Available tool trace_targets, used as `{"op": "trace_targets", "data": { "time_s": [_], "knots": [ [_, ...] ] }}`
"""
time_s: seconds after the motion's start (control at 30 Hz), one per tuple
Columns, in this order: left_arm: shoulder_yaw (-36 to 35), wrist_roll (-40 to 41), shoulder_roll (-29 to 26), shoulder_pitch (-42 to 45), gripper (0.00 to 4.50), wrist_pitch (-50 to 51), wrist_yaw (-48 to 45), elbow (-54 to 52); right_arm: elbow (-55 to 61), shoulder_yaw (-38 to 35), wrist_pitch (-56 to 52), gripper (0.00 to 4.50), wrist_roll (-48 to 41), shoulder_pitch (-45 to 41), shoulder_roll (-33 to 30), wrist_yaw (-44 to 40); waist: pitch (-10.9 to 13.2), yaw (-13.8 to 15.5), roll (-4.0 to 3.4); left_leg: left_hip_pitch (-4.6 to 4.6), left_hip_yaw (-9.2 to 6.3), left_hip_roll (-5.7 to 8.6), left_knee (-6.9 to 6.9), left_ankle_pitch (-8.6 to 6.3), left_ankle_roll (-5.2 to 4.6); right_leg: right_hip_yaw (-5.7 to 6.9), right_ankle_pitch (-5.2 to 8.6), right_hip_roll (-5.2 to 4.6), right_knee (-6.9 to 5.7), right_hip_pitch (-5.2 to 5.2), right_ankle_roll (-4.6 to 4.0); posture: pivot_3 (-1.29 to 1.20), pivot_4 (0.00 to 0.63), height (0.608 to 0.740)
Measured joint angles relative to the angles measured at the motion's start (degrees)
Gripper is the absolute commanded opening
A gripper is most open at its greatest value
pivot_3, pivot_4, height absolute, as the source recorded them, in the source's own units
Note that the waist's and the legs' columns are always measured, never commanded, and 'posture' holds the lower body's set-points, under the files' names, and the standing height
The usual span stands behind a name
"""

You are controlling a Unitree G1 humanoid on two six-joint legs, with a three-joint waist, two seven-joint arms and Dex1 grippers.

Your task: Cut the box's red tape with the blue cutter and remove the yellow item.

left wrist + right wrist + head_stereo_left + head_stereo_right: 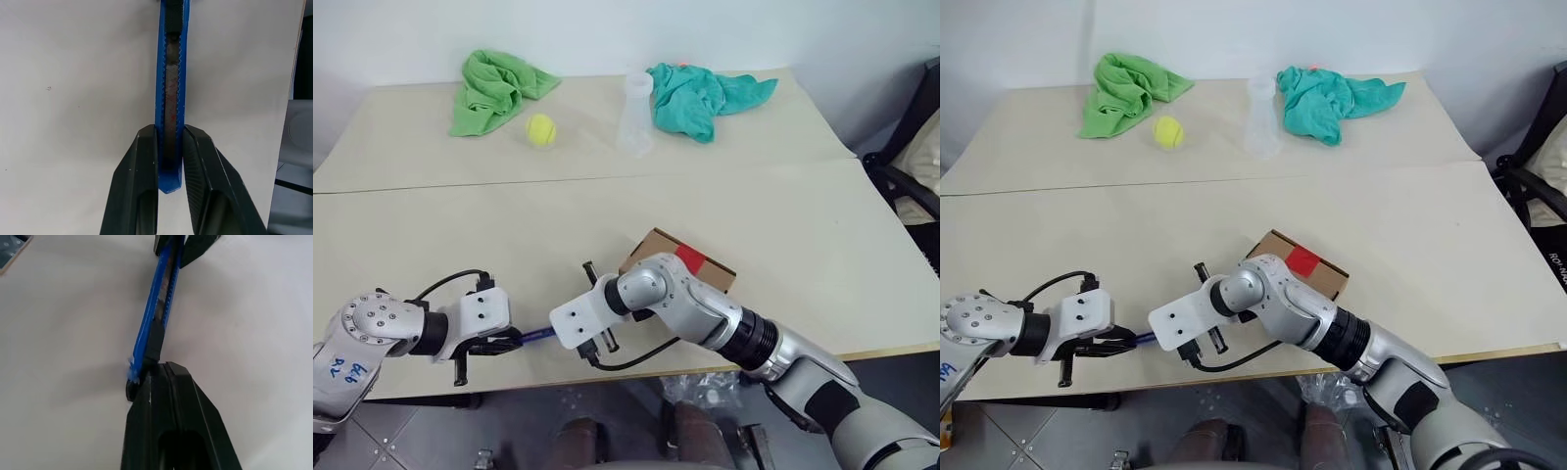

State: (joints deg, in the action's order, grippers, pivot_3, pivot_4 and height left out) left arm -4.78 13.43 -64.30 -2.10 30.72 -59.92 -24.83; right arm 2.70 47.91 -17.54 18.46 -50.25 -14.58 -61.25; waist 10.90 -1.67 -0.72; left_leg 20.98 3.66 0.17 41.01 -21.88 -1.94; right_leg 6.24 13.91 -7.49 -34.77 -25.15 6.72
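The left gripper has its two black fingers pressed on the tail end of the blue cutter, one finger on each side. The cutter sticks out past the fingers, just over the pale table, near the front edge. A dark strip runs down the middle of the cutter, with little teeth along the blue rails.

The right gripper has its fingers shut together. Their tip sits right at the far end of the cutter — touching it or just beside it; I cannot tell which. So the cutter lies between the two grippers, with the left one holding it and the right one at its other end.

The box sits on the table just behind the right arm, which covers part of it. It is brown and its lid looks closed. The red tape is a small bright patch on the lid, next to the arm's silver joint.

Far back on the table lie other things — a green cloth on the left, a yellow-green ball just beside it, a clear plastic bottle in the middle, and a teal cloth on the right, touching the bottle. A dark chair stands past the right edge of the table.
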Motion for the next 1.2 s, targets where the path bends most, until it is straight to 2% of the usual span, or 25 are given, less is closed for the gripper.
{"op": "trace_targets", "data": {
  "time_s": [0.23,0.57,1.2],
  "knots": [
    [0.4,0.0,0.1,0.6,0.41,0.3,0.0,0.0,0.0,0.1,0.9,0.01,2.1,0.1,0.8,0.0,0.0,0.1,0.00,0.01,-0.02,0.03,0.01,0.01,-0.01,-0.01,0.00,-0.03,-0.01,-0.01,0.00,0.00,0.150,0.740],
    [0.8,0.0,0.3,1.3,0.41,0.0,0.0,0.6,10.2,0.4,-1.4,0.01,5.2,0.5,-0.8,-4.0,0.0,0.1,0.01,0.04,-0.02,0.04,0.02,0.01,-0.03,-0.01,0.00,-0.03,-0.06,-0.06,-0.01,0.00,0.150,0.740],
    [1.3,-0.4,0.4,1.8,0.41,-0.1,0.5,0.7,5.7,1.0,2.9,0.01,7.6,2.2,-0.7,-2.6,0.0,0.1,0.01,0.02,-0.02,0.05,0.05,0.06,-0.04,-0.06,0.01,-0.06,-0.15,-0.06,-0.01,0.00,0.150,0.740]
  ]
}}
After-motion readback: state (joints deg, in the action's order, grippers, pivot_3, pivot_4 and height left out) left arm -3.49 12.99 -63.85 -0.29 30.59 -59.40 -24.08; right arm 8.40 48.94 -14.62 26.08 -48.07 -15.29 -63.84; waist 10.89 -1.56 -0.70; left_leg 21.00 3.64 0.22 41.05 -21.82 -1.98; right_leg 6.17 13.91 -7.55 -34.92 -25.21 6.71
